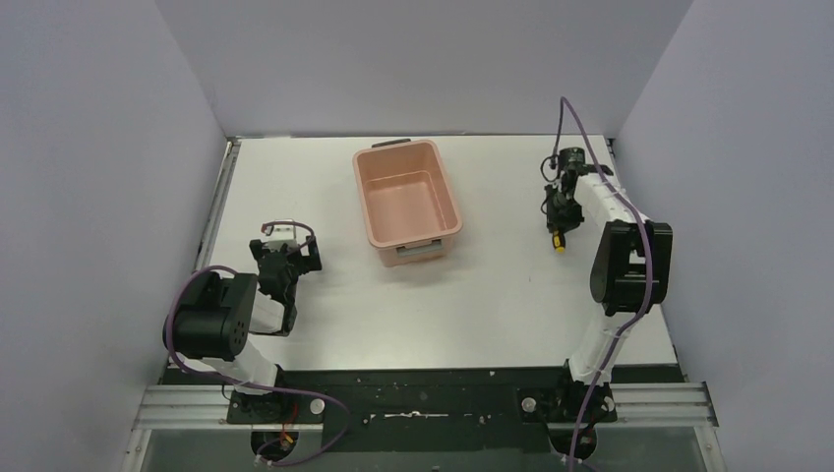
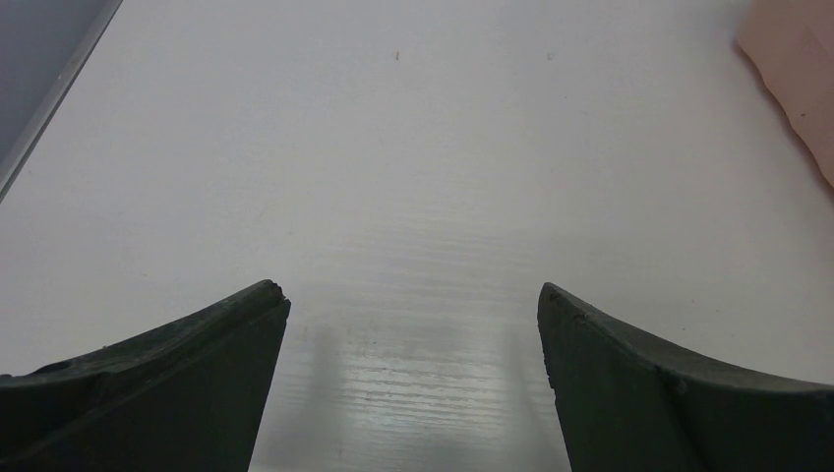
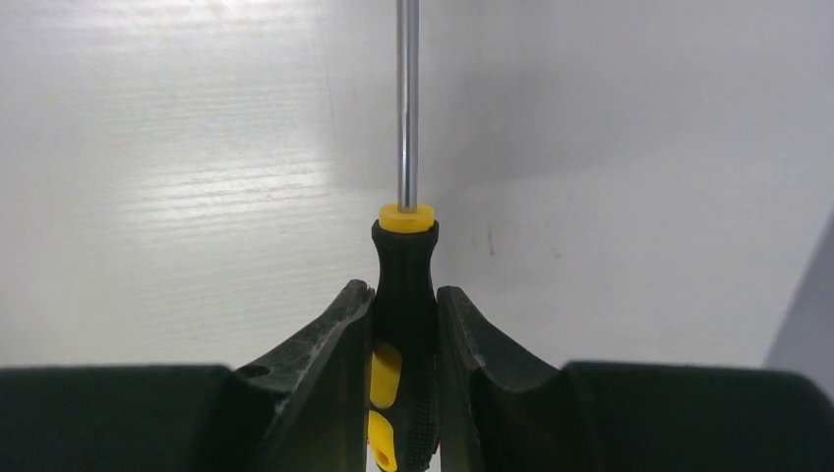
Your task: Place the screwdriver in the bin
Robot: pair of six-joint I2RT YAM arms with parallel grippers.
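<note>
The screwdriver [image 3: 404, 295] has a black-and-yellow handle and a thin metal shaft that runs up out of the right wrist view. My right gripper [image 3: 404, 291] is shut on its handle, both jaws pressed against it. From above, that gripper [image 1: 558, 218] sits low over the table at the right, and the handle's yellow end [image 1: 560, 246] pokes out toward me. The salmon-pink bin [image 1: 447, 199] stands empty at the table's back centre, well to the left of that gripper. My left gripper [image 2: 413, 295] is open over bare table, with the bin's edge [image 2: 802, 79] at its far right.
Grey walls close in the table on the left, back and right. The right wall stands close beside my right arm [image 1: 629, 261]. The left arm [image 1: 231, 315] is folded near the front left. A metal rail [image 1: 218, 211] runs along the table's left edge.
</note>
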